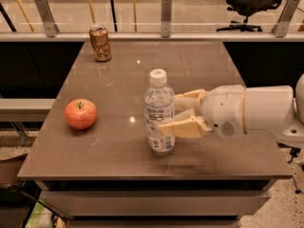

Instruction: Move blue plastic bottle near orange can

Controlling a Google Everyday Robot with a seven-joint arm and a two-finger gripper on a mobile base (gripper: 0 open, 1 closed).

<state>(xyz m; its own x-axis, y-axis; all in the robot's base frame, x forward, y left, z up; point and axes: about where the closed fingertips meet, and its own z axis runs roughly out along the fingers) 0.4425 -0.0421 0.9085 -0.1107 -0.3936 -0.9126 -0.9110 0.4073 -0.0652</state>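
Observation:
The blue plastic bottle (159, 109), clear with a white cap and a pale label, stands upright at the middle front of the brown table (199, 61). My gripper (169, 113) reaches in from the right and is shut on the bottle's lower half, one cream finger (183, 127) in front of it and one behind. The bottle's base is at or just above the tabletop. The orange can (100, 43) stands upright at the far left corner of the table, well away from the bottle.
A red-orange apple (80, 113) lies on the left side of the table, left of the bottle. A glass railing with metal posts (166, 12) runs behind the table's far edge. An office chair (251, 3) stands beyond it.

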